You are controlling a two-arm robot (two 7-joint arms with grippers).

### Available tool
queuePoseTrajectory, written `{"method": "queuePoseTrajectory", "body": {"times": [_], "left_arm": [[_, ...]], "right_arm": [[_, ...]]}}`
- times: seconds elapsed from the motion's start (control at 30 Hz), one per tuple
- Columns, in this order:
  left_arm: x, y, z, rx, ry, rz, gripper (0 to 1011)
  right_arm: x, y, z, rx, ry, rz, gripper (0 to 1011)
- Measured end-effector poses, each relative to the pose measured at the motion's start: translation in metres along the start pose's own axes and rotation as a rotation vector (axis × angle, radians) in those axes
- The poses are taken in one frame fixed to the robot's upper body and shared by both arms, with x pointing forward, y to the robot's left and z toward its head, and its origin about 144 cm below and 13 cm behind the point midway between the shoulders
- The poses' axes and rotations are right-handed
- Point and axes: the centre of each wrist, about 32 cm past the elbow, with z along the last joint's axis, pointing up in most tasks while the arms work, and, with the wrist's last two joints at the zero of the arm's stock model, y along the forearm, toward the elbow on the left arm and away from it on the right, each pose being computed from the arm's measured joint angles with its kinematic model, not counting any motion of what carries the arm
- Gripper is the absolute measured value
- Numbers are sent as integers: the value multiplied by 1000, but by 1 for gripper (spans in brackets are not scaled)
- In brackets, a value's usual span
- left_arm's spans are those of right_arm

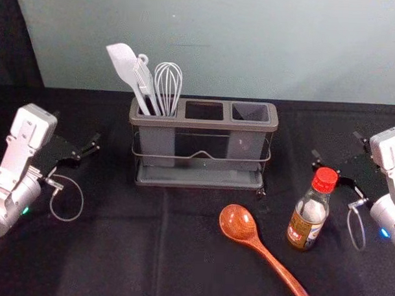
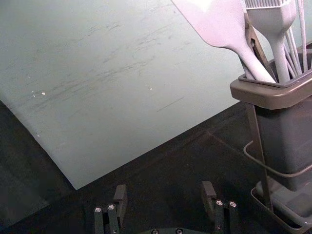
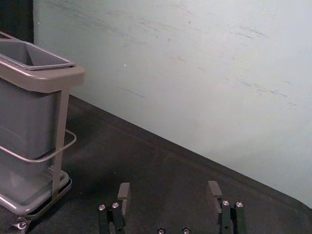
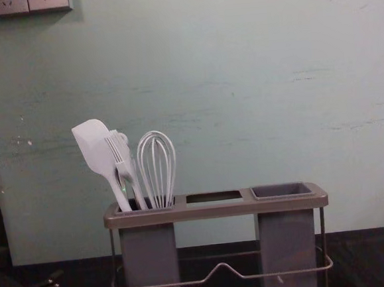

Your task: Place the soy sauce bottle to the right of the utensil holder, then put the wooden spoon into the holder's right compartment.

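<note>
Flanking the holder (image 1: 203,124), left claw (image 1: 76,126) and right claw (image 1: 337,145), both wide, with head-view bottle (image 1: 306,220) and spoon (image 1: 238,222), chest-view sockets (image 4: 8,6).

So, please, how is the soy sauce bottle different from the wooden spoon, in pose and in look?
The soy sauce bottle stands upright; the wooden spoon lies down. The bottle has a red cap and a label; the spoon is reddish-brown wood. Both rest on the black cloth, outside the utensil holder.
</note>
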Motion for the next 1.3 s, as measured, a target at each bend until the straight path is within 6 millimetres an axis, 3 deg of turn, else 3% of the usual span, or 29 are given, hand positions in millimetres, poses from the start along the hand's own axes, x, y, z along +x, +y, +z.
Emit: {"method": "queuePoseTrajectory", "body": {"times": [1.3], "left_arm": [[0, 0, 0, 0, 0, 0, 1005]], "right_arm": [[0, 0, 0, 0, 0, 0, 1003]]}}
